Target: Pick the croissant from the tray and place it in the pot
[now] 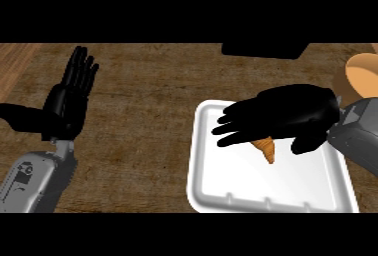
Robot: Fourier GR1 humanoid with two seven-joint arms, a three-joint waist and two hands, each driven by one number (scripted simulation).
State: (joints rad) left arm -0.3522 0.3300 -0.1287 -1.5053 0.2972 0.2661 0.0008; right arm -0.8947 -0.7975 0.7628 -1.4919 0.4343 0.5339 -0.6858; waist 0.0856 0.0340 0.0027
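The right hand (284, 117) is curling down over the croissant (266, 147) while it's sitting on the white tray (221, 190), probably closing in for the pot (363, 75) trip, and the left hand (70, 95) is resting open at the left.

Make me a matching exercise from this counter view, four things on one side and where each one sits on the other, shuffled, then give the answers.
Things:
1. croissant
2. tray
3. pot
4. left robot hand

Places:
A. right edge of the view, partly cut off
B. under the right robot hand
C. left side, open, fingers up
D. lower right of the counter

Pairs: 1-B, 2-D, 3-A, 4-C
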